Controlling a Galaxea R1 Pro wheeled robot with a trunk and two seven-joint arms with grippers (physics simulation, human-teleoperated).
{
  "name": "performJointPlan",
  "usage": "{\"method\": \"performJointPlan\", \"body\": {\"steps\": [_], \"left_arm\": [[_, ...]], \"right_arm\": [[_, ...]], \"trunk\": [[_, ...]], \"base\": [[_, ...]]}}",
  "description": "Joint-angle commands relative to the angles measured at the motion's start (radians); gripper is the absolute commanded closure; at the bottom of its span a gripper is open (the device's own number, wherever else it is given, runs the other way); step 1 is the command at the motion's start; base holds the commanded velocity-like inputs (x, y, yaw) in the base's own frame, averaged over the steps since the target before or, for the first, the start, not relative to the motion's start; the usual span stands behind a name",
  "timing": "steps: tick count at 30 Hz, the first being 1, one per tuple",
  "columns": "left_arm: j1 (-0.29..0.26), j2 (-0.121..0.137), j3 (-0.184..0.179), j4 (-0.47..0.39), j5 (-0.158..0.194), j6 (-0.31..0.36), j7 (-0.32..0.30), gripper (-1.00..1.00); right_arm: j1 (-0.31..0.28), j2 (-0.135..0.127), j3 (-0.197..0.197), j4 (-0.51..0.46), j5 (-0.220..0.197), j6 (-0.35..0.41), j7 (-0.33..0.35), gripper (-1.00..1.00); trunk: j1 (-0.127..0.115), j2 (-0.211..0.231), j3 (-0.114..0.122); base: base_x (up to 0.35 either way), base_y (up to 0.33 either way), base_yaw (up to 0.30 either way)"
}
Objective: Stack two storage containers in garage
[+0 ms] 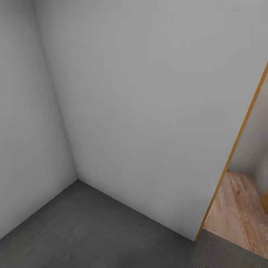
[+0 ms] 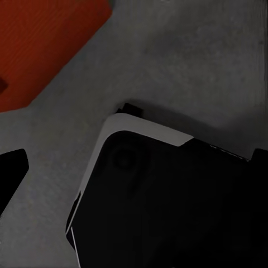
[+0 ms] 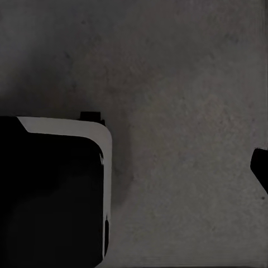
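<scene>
You have one orange-red smooth-walled storage container (image 2: 39,44) resting on the dark grey speckled concrete floor (image 1: 93,230); stacking status unseen, gripper openings indeterminate.

white walls (image 1: 149,93) cornering bare concrete floor (image 1: 93,230)

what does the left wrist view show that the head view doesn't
Left wrist view: an orange-red storage container sitting on the concrete, and the robot's own dark base with a white edge.

Head view: a corner of plain white walls, a wood-trimmed doorway edge, and light wood-plank floor beyond it.

Both: the dark grey speckled concrete floor, so the robot stands in the garage.
</scene>
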Motion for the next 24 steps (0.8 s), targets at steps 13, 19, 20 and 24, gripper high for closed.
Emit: {"method": "performJointPlan", "body": {"steps": [13, 19, 20, 24], "left_arm": [[0.0, 0.0, 0.006, 0.0, 0.001, -0.003, 0.001, -1.0], [0.0, 0.0, 0.006, 0.0, 0.001, -0.003, 0.001, -1.0], [0.0, 0.0, 0.006, 0.0, 0.001, -0.003, 0.001, -1.0], [0.0, 0.0, 0.006, 0.0, 0.001, -0.003, 0.001, -1.0]], "right_arm": [[0.02, 0.0, 0.007, 0.003, -0.012, -0.018, 0.028, -1.0], [0.021, 0.001, 0.007, 0.003, -0.012, -0.018, 0.04, -1.0], [0.021, 0.001, 0.007, 0.003, -0.012, -0.018, 0.04, -1.0], [0.025, 0.001, 0.007, 0.003, -0.012, -0.018, 0.041, -1.0]], "trunk": [[0.001, -0.002, 0.002], [0.001, -0.002, 0.002], [0.001, -0.002, 0.002], [0.001, -0.002, 0.002]], "base": [[0.0, 0.0, -0.278], [0.0, 0.0, -0.285], [0.0, 0.0, -0.286], [0.0, 0.0, -0.286]]}}
